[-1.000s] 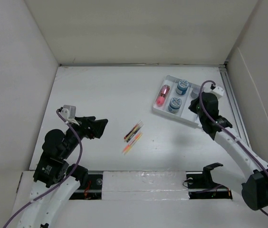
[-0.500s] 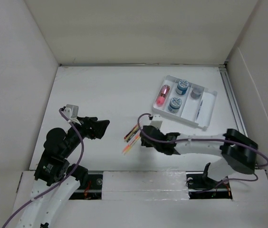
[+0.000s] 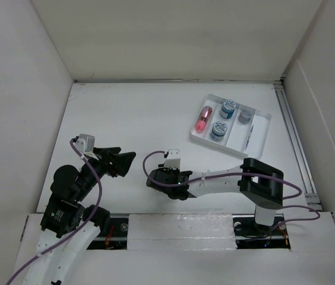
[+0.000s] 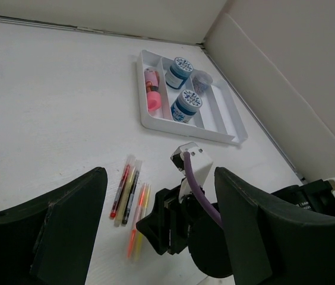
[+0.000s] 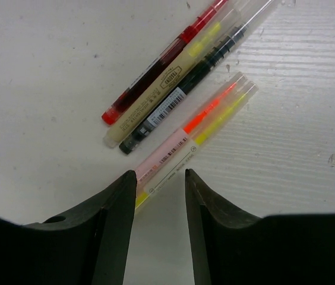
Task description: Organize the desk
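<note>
Right wrist | right gripper point(image 5: 160, 176) fingers apart, straddling highlighter pair point(image 5: 194, 130) | risk: closing pinches both, nudging pens point(image 5: 167, 77) beside them

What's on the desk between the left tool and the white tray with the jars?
The left wrist view shows a cluster of pens there, with the right tool at their near end; otherwise bare desk.

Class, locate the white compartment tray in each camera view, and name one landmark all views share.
Top external: white tray upper right.
Left wrist: white tray upper centre, beyond the pens.
Right wrist: not in it.
Shared landmark: right tool, seen in all three.
</note>
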### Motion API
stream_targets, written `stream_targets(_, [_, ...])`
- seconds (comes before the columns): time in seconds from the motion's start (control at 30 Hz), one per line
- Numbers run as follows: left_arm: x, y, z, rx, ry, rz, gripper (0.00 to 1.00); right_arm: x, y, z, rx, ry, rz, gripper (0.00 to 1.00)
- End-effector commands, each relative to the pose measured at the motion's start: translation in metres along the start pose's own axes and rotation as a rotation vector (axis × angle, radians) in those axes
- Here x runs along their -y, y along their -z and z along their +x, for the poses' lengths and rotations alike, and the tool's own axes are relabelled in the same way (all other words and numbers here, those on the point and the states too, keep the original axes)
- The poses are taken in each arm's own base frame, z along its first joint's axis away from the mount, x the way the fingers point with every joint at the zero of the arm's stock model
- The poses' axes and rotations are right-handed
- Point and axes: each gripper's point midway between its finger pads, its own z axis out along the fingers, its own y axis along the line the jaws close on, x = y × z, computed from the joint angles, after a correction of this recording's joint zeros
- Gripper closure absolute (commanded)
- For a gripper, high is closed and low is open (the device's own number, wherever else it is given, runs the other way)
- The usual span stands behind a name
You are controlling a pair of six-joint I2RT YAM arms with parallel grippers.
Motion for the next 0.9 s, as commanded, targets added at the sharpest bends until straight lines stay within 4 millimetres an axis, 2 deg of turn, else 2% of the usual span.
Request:
stream_targets(0.0, [0.009, 0.002, -0.006, 0.034, -0.022, 0.049, 0.31, 0.001, -0.004, -0.009, 0.041, -0.013, 0.055, 0.56])
stream_targets(0.2, [0.01, 0.003, -0.007, 0.041, -0.023, 0.052, 0.31, 0.002, -0.014, 0.001, 0.03, -0.012, 0.079, 0.57])
stream_targets(0.33, [0.009, 0.003, -0.007, 0.04, -0.023, 0.048, 0.3, 0.019, -0.013, 0.002, 0.047, -0.031, 0.134, 0.59])
stream_targets(0.43, [0.01, 0.005, -0.009, 0.051, -0.025, 0.05, 0.3, 0.022, -0.01, 0.001, 0.051, -0.058, 0.133, 0.6])
stream_targets(0.73, [0.01, 0.005, -0.008, 0.049, -0.025, 0.053, 0.3, 0.055, -0.009, 0.018, 0.035, -0.072, 0.204, 0.63])
stream_targets(0.8, [0.011, 0.004, -0.008, 0.043, -0.024, 0.058, 0.3, 0.059, -0.007, 0.019, 0.034, -0.079, 0.21, 0.59])
stream_targets(0.87, [0.011, 0.004, -0.006, 0.039, -0.026, 0.061, 0.3, 0.062, -0.005, 0.018, 0.04, -0.083, 0.209, 0.48])
